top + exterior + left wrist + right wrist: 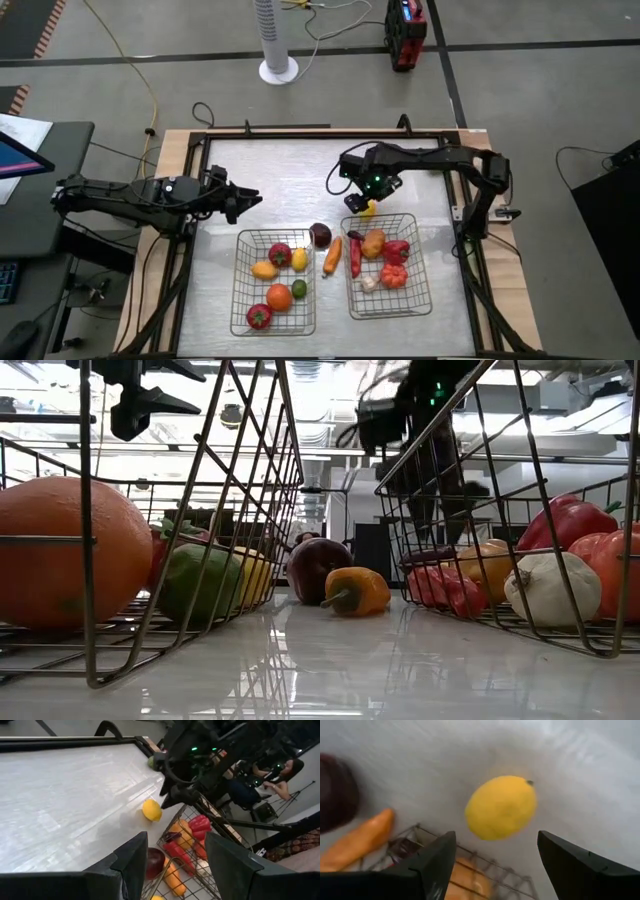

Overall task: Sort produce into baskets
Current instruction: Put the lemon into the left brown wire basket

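Table [280, 175]: pale, glossy, streaked top inside a dark frame.
Left basket [243, 300]: thin silver wire mesh, rectangular; holds rounded red, yellow, orange and green produce.
Right basket [418, 298]: same mesh; holds red peppers, an orange round and white garlic [551, 588].
Right gripper [492, 857]: fingers spread open above the lemon.
Left gripper [172, 857]: fingers open, empty, over bare table.
Lemon [501, 807]: smooth yellow oval on the table, just beyond the right basket's far rim.

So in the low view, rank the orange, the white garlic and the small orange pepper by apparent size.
1. orange, though it sits nearest the camera, which inflates it
2. white garlic
3. small orange pepper, which lies farther back
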